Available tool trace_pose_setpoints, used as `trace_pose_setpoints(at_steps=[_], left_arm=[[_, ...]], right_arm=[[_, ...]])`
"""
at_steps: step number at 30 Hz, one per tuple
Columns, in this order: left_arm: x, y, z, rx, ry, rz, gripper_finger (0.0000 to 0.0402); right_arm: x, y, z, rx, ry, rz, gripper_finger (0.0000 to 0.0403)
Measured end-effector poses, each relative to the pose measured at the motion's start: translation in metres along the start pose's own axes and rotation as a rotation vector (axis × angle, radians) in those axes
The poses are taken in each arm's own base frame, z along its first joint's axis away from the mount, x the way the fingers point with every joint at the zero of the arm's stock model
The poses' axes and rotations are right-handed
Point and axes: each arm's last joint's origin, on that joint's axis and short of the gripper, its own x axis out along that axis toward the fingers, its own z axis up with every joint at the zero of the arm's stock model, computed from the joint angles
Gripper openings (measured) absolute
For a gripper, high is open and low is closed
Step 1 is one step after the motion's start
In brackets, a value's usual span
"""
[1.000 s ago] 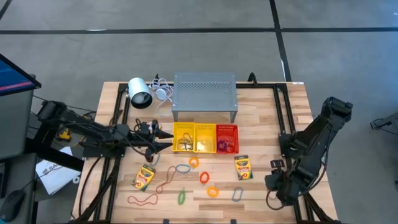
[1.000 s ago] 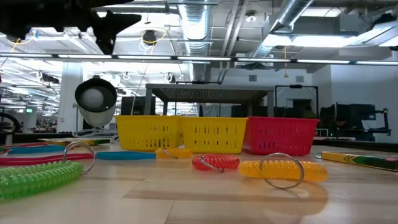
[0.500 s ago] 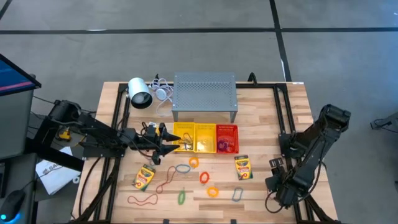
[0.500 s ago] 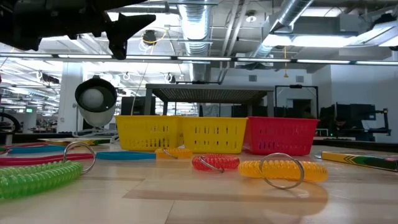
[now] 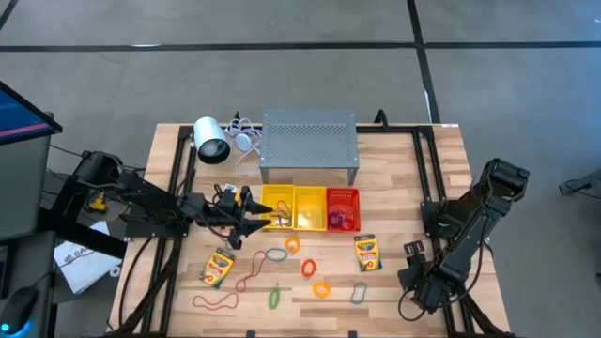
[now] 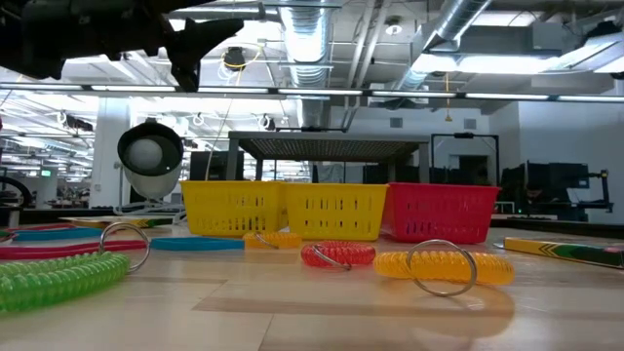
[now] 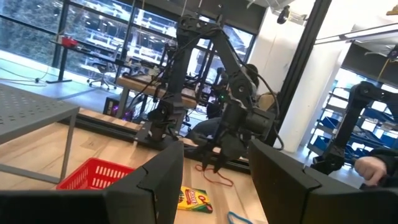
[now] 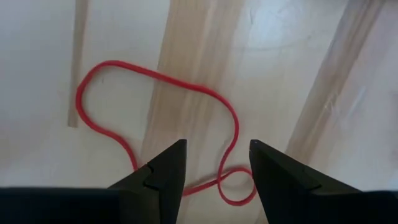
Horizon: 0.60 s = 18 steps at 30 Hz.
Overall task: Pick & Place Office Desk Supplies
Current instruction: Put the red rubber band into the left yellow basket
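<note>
Right wrist view, nearest first: the right gripper (image 8: pixel 216 144) points down at the table with its two fingers apart and nothing between them. Just past the tips lies a thin red rubber band (image 8: pixel 115 61), flat on the pale wood. Its big loop runs toward the upper left of the frame, and a small curl sits at lower centre, between the fingers.

The step in hand looks like picking up this band. To do it well, come straight down so the strand by the small curl sits between the pads. Let the tips touch the wood before closing, since a band this thin slips out of a high pinch. Lift slowly and check that it hangs free.

In the high view this gripper (image 5: pixel 411 272) sits at the lower right of the table. A crayon box (image 5: pixel 367 253) lies to its left, and a grey ring (image 5: pixel 359 294) and an orange ring (image 5: pixel 322 289) lie further left. Above those stand the red basket (image 5: pixel 343 192) and the yellow baskets (image 5: pixel 279 191), the likely drop places. I cannot tell which one suits a band.

Farther off, at centre left, the left gripper (image 5: pixel 252 218) hovers at the left edge of the yellow baskets. Its fingers are apart and hold nothing, as the left wrist view shows. Keep the carry path low and clear of that arm.
</note>
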Motion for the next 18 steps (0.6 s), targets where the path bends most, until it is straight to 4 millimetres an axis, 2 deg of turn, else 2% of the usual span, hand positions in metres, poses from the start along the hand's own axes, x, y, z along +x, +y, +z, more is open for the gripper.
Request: trace_pose_setpoints(at_steps=[11, 18], left_arm=[[0.0, 0.0, 0.0, -0.003, 0.0, 0.0, 0.0176], [0.0, 0.0, 0.0, -0.003, 0.001, -0.002, 0.0176]], right_arm=[[0.001, 0.0, 0.001, 0.011, -0.009, 0.009, 0.017], [0.008, -0.006, 0.011, 0.034, 0.0, -0.011, 0.0149]])
